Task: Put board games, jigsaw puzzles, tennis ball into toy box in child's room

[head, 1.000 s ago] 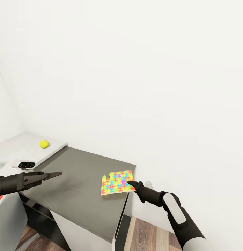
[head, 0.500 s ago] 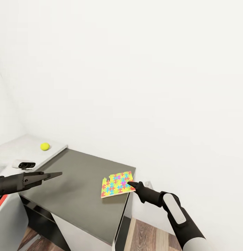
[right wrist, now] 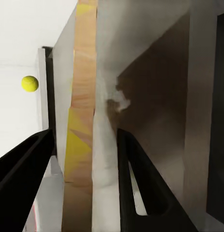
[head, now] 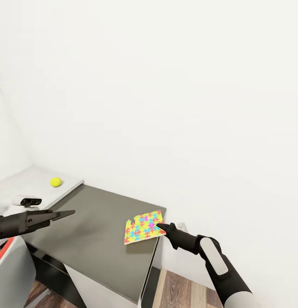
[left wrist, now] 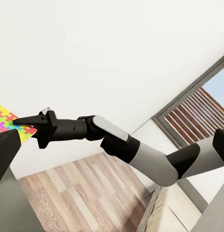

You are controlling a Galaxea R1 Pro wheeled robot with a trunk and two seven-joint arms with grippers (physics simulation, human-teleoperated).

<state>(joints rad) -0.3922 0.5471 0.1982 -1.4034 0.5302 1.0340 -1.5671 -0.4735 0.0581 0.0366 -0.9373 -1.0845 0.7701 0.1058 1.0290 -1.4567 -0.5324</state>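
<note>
A colourful jigsaw puzzle (head: 142, 226) lies tilted at the right edge of the dark grey table (head: 93, 231), its right side lifted off the top. My right gripper (head: 162, 226) is shut on that side. The right wrist view has the puzzle's cardboard edge (right wrist: 83, 96) between both fingers (right wrist: 136, 179). The yellow tennis ball (head: 55, 182) rests on a pale grey surface at the far left, also seen as the ball (right wrist: 30, 83). My left gripper (head: 65, 213) hovers open over the table's left part, its fingers (left wrist: 6, 152) spread wide and holding nothing.
A small white and black camera (head: 27, 200) sits on the left arm near the gripper. Something red (head: 5, 246) peeks in at the left edge. A white wall stands right behind the table. Wooden floor (head: 183, 291) lies beyond the table's right edge.
The whole view has drifted slightly with the camera. The puzzle's gripped side has risen a little and it tilts more. The left arm has hardly moved.
</note>
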